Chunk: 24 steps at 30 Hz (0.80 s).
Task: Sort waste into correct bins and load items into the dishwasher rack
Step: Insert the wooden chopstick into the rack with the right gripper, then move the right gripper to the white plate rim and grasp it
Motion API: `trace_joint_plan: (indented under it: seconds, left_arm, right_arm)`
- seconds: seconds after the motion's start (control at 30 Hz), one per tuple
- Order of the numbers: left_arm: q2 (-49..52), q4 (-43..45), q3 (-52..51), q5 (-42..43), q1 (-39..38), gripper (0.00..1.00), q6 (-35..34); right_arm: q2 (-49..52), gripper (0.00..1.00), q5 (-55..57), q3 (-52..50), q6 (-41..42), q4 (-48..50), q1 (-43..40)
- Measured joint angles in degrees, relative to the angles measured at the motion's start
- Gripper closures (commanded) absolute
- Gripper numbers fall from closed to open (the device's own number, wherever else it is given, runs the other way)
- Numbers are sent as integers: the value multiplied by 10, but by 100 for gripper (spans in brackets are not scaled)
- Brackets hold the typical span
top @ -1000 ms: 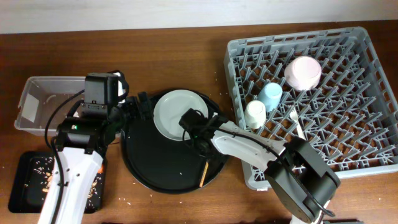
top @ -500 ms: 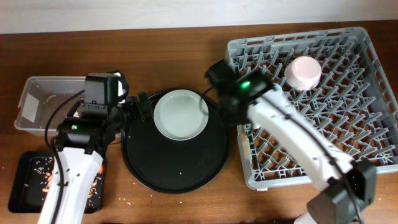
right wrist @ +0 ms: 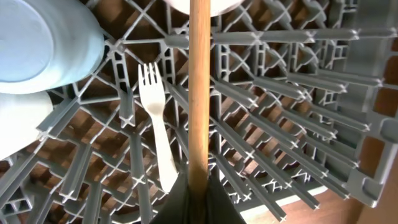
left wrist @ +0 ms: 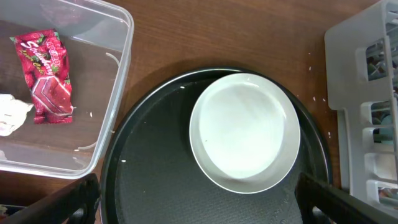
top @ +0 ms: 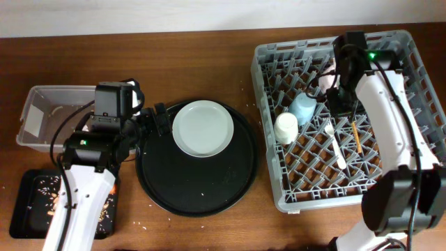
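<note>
My right gripper [top: 348, 111] hangs over the grey dishwasher rack [top: 408, 90], shut on the thin wooden chopstick [top: 355, 137]. In the right wrist view the chopstick [right wrist: 199, 87] runs straight up from the pinched right gripper [right wrist: 198, 182], beside the white fork [right wrist: 159, 134] lying on the rack lattice [right wrist: 298, 124]. The cream cup [top: 286, 127], the light blue cup [top: 303, 107] and the fork [top: 336, 144] are in the rack; the arm covers the bowl. The pale plate [top: 203, 128] sits on the round black tray. My left gripper [top: 157, 122] stands open at the tray's left rim, its fingers [left wrist: 78, 200] wide apart and nothing between them.
The clear tub [top: 42, 115] at the left holds a red wrapper [left wrist: 46, 78] and a white napkin [left wrist: 9, 116]. A shallow black rectangular tray [top: 28, 202] lies below it. The round black tray [top: 181, 185] fills the middle, close to the rack's left wall.
The right arm swung from the round tray to above the rack. The chopstick left the tray and is now in the right gripper. The left arm has not moved.
</note>
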Motion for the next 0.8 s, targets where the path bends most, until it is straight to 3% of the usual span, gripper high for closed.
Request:
trace_joint_plan:
  seconds: [0.23,0.33,0.37,0.57,0.7,0.73,0.77,0.8]
  left_arm:
    - [0,1,0,0,0,1,0]
    - [0,0,0,0,0,1,0]
    - [0,0,0,0,0,1,0]
    - [0,0,0,0,0,1,0]
    - [0,0,0,0,0,1,0]
    - [0,0,0,0,0,1,0]
    - [0,0,0,0,0,1,0]
    - [0,0,0,0,0,1,0]
  right_arm:
    - [43,92,-30,-38,-10,31,0]
    - [49,61,-43,-86,-12,70,0]
    - [49,59,-44,-86,-8,70,0]
    - [49,59,-50,-78,-9,45,0]
    - [54,57,-242,104,14,-68,3]
    - [53,68,-274,122,27,-76,8]
    - [53,69,-296,126,39,-78,19]
    - [54,65,-318,126,51,-77,36]
